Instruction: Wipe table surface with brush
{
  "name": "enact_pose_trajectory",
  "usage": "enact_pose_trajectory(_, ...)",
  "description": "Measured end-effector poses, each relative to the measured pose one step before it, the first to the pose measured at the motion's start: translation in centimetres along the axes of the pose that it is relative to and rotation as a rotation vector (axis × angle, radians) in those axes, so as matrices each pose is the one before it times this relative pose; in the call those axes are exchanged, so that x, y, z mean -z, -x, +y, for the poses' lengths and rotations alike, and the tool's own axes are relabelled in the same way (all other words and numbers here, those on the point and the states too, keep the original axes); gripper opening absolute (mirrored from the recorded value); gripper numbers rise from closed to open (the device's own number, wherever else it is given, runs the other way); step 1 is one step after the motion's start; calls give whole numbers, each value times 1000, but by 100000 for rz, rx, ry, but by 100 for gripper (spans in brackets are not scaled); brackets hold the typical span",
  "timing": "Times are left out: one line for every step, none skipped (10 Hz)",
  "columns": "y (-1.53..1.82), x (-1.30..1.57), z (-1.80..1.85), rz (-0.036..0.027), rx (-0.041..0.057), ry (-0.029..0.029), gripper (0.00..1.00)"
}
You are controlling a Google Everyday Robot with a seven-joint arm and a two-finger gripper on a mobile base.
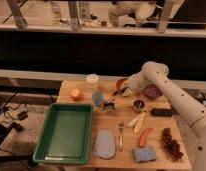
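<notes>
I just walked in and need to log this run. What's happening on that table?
The robot's single arm reaches in from the right over the far side of the table surface. Its gripper is at the upper end of the brush handle. The dark bristle head is down on the wood beside the blue cup, so this looks like wiping under way. The green tray and fork lie nearer the camera, apart from the brush.
</notes>
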Motion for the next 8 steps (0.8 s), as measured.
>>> enact_pose_trajectory(652, -103, 932, -2461, 561, 1366, 0)
enact_pose_trajectory(821, -262, 535, -1764, 1001, 1484, 0)
enact_pose_trajectory(763, -439, 510, -1392, 1043, 1733, 0)
enact_pose_trajectory(185, -99, 306, -534, 302, 632, 0)
enact_pose_trajectory(-95, 41, 379, 9, -116, 598, 0)
enact_pose_trajectory(-353, 221, 309, 426, -438, 156, 0)
enact_pose_trajectory(-505, 262, 219, 615, -629, -116, 0)
enact_pose_trajectory(-1411, 881, 427, 1865, -1880, -778, 0)
